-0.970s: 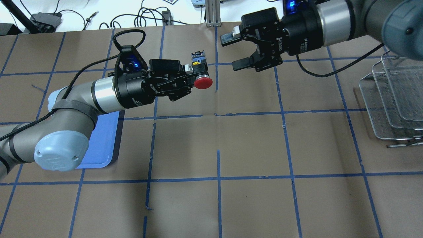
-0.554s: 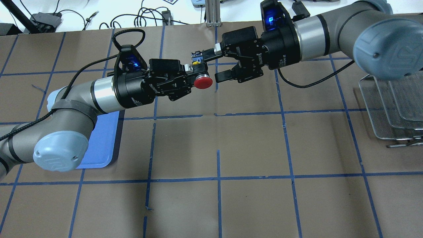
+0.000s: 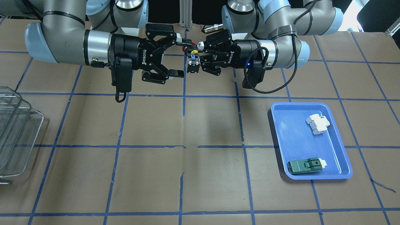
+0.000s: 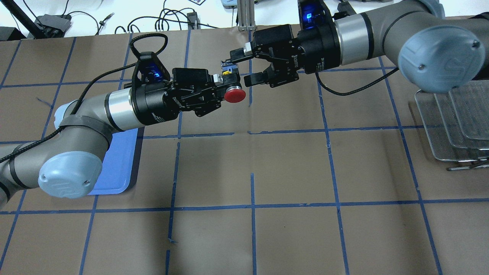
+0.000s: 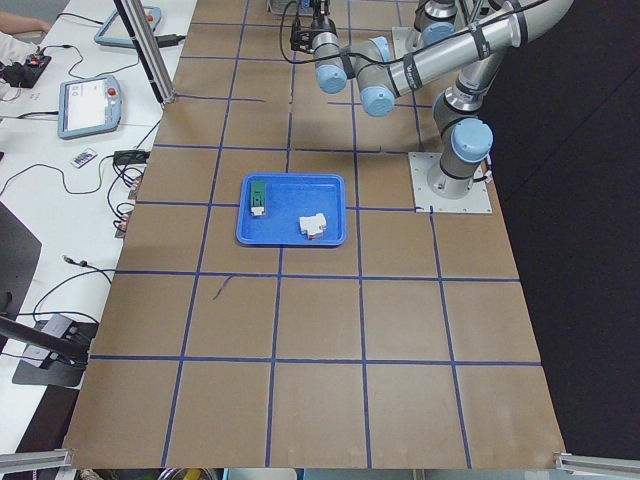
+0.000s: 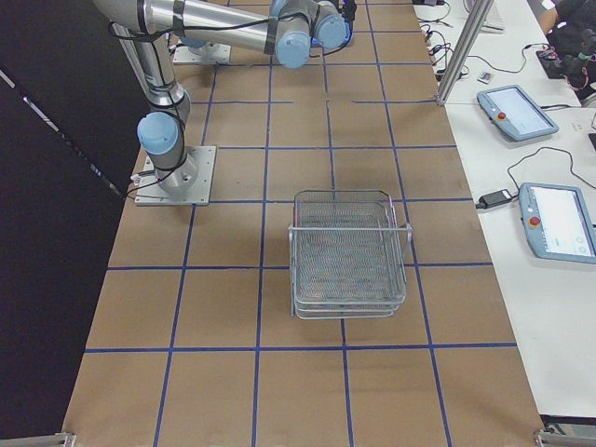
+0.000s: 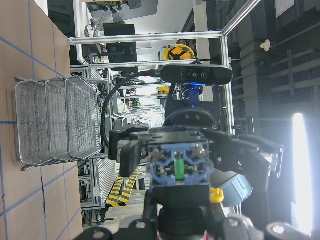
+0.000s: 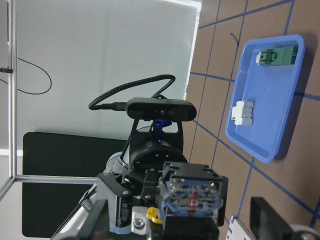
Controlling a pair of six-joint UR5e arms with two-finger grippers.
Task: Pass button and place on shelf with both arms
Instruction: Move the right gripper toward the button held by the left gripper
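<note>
While left pincer (image 4: 224,88) grips button (image 4: 235,95), held aloft

We overlook desk (image 4: 290,168) from behind robot (image 5: 455,150) and opposite edge, sharing its middle; far end views; close wrist cameras (image 7: 196,75) face each other.

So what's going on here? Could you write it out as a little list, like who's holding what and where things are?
Left gripper: shut on the button, held up in the air
Right gripper: open, fingertips close by the button, not gripping it
Shelf: on the robot's right side, button not yet on it
Blue tray: holds a white block and a green module
Stage: the hand-over between the arms looks about to happen
</note>
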